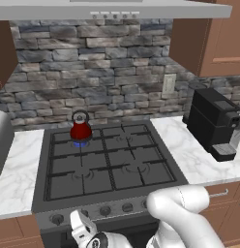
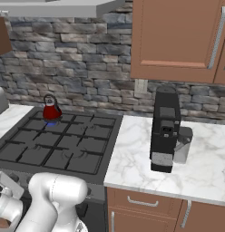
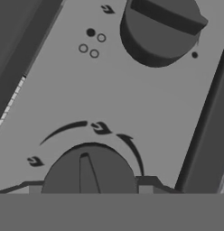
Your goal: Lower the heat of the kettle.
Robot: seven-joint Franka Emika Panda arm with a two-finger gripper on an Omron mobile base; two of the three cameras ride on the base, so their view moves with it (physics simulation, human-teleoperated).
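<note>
The red kettle (image 1: 81, 129) is sitting over a blue flame on the stove's (image 1: 112, 193) rear-left burner, while the pincer (image 3: 90, 191) is apparently pinching a control knob (image 3: 89, 173) on the front panel.

Red kettle (image 1: 81, 130) — rear-left burner of the stove

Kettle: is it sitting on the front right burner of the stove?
No, the kettle sits on the back left burner of the stove, over a blue flame, near the stone wall.
</note>
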